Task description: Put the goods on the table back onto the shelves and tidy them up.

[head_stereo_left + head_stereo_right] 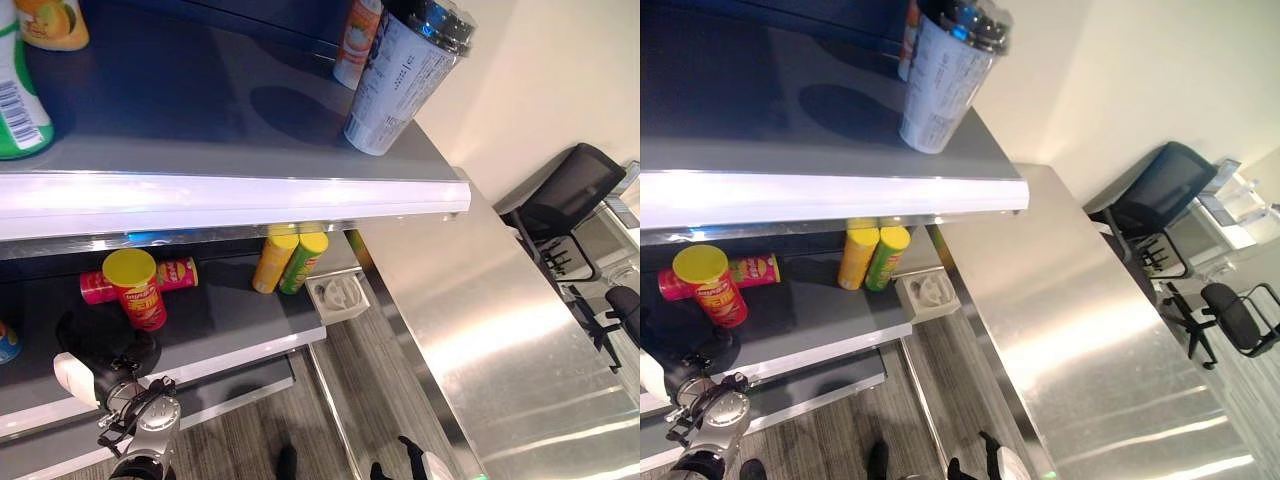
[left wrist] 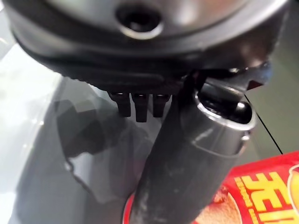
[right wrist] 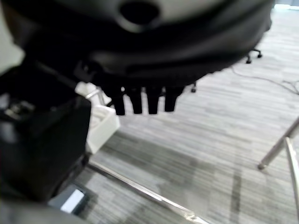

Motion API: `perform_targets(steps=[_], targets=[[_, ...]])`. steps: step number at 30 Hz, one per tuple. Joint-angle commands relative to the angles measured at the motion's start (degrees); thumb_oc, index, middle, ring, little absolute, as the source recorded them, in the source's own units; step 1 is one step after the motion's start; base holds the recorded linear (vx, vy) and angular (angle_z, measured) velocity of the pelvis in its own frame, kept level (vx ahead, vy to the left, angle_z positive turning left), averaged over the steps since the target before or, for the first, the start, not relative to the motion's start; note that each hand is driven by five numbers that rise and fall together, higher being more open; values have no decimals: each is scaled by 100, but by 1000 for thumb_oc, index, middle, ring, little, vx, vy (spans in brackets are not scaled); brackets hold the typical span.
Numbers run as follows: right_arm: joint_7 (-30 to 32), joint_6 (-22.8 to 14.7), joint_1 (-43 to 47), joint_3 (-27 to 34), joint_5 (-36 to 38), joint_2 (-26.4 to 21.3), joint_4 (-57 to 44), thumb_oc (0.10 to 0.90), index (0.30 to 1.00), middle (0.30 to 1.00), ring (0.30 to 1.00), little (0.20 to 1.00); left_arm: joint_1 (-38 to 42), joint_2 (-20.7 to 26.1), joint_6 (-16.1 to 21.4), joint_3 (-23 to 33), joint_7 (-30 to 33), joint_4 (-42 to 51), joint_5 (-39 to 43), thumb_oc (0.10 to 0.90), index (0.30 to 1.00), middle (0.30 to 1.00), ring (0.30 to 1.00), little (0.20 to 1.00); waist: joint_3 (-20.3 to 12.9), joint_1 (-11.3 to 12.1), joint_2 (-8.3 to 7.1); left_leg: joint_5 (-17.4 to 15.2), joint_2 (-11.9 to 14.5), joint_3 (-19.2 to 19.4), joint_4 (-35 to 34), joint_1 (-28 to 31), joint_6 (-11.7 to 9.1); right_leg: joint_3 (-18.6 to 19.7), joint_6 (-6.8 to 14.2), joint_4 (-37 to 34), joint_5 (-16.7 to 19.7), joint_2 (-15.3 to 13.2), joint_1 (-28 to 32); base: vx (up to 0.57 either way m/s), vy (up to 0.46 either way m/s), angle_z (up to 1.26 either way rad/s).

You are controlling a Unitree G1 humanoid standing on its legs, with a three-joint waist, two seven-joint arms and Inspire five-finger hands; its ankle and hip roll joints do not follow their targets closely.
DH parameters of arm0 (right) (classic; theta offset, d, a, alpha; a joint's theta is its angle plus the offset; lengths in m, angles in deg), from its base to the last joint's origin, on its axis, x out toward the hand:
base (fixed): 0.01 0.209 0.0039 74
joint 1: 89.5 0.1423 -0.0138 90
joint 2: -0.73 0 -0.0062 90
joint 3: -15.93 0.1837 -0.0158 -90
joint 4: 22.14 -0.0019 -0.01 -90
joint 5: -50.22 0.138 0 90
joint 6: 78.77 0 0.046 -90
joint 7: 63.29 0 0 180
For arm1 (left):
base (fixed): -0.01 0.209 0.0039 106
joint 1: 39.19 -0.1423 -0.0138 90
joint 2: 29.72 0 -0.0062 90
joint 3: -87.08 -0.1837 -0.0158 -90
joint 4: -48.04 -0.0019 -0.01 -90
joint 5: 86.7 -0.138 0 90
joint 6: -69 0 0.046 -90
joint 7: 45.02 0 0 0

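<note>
The left robot hand (image 1: 105, 350) rested released on the lower shelf (image 1: 230, 310) beside a yellow-lidded red can (image 1: 137, 288); the right robot hand (image 3: 140, 70) hung with straight fingers.

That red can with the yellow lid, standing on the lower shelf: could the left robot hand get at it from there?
Probably yes. The left robot hand sits on the same lower shelf beside the red can, with nothing between them.

Shelves to the left, tabletop (image 1: 500, 330) to the right.
A cup (image 1: 405, 75) stands on the upper shelf (image 1: 200, 110); one upright can (image 1: 135, 288) stands before a lying can (image 1: 178, 273) on the lower shelf (image 1: 230, 320).
</note>
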Motion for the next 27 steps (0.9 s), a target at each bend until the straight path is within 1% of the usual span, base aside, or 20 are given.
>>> perform_targets(steps=[1,8,19,27], targets=[[110,-245,112,-141,80,-191,-591,800,900,900,900,900,704,234,81,-245,-296,-179,-133,800,900,900,900,900,14,-119,-265,-434,-12,132,15,342,76,-62,304,26,457,-26,-169,0,0,0],[91,-241,97,-135,57,-269,-823,800,900,900,900,900,770,20,66,-416,-327,-117,-171,800,900,900,900,900,33,-180,-244,-443,-14,192,15,386,82,2,301,26,469,-16,-179,-4,-4,-2],[184,-168,117,-121,40,-274,-952,800,900,900,900,900,781,-495,39,-865,-288,151,-344,800,900,900,900,900,87,-254,-202,-448,-8,222,15,418,105,55,284,26,473,-14,-181,0,-2,-1],[250,-155,134,-138,37,-287,-1042,800,900,900,900,900,833,-605,5,-1068,-296,147,-434,800,900,900,900,900,114,-305,-195,-438,4,255,15,417,103,75,282,26,487,8,-197,2,-14,-4]])
